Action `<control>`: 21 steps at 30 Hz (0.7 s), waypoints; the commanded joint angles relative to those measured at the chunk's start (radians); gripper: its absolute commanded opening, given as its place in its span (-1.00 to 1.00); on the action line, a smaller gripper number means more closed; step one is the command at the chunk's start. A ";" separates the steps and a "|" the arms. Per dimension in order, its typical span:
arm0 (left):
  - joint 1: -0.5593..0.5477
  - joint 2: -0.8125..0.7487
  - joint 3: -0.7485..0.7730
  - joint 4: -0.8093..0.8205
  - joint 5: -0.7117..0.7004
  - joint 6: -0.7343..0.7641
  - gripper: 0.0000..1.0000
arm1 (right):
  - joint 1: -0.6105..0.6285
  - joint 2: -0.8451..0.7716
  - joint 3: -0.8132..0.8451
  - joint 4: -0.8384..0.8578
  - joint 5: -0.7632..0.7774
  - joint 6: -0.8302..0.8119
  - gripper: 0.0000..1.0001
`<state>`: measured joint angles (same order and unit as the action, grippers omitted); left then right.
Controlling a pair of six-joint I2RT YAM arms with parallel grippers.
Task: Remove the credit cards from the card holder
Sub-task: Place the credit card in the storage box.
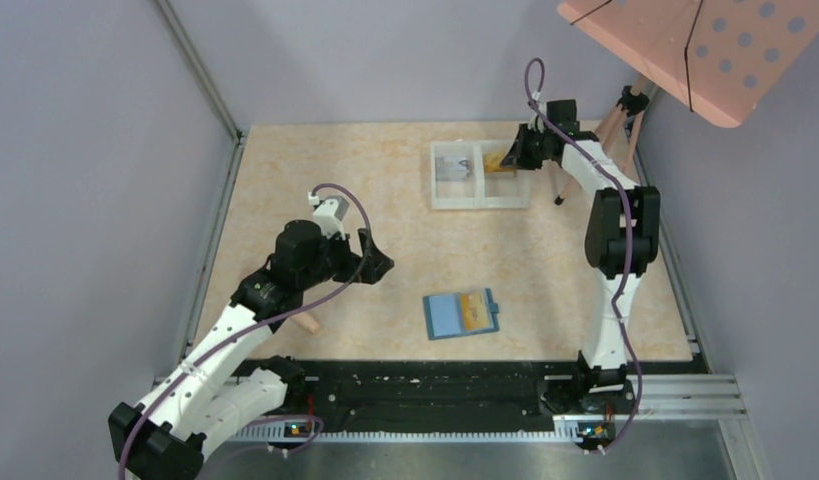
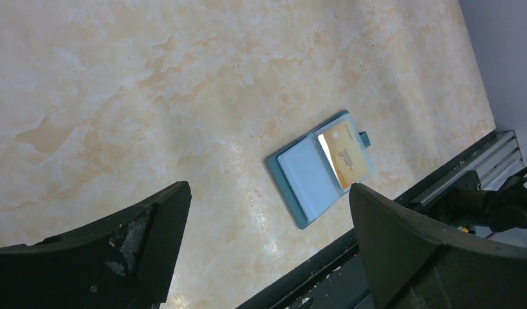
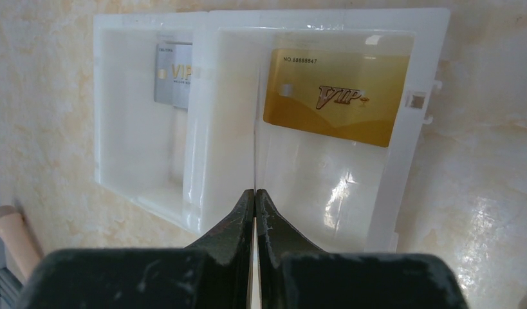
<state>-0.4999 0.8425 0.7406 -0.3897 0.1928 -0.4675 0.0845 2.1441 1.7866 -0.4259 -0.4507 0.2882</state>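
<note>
Teal outside and paler blue within, the card holder (image 1: pixel 461 313) lay opened flat on the tabletop (image 1: pixel 315 170) near its front edge, well apart from both arms. We judged it was spread that way so the pockets faced up for a pick from above. One pocketed gold card (image 2: pixel 344 158) sat in the half beside the snap tab, while the other half looked empty to us. Our left pincer (image 1: pixel 377 255) hovered over bare tabletop to the left of the holder, jaws spread wide and holding nothing. From its wrist camera the holder lay ahead between the two fingers, which we read as a line-up for reaching that card or pinning the holder down. Farther back, the white tray (image 1: pixel 480 204) held a grey card (image 3: pixel 174 84) in its left compartment and a gold VIP card (image 3: pixel 334 93) leaning against the far wall of the right one, apparently sorted by colour. Our right pincer (image 3: pixel 255 191) hung over the right compartment with its fingers pressed together. A thin line ran up from the tips, and we could not tell whether it was a card edge or a reflection. We reckoned the task was mostly done, with one card yet to come out.
</note>
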 commanded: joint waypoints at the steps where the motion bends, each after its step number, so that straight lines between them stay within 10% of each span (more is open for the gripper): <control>1: 0.004 0.009 0.010 0.048 0.038 0.012 0.97 | -0.012 0.037 0.086 0.001 -0.043 -0.006 -1.00; 21: 0.003 0.024 0.000 0.073 0.053 -0.014 0.96 | -0.027 0.169 0.237 -0.081 0.049 -0.044 -0.84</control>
<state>-0.4999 0.8574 0.7406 -0.3733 0.2245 -0.4736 0.0654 2.2887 1.9549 -0.5083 -0.4591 0.2653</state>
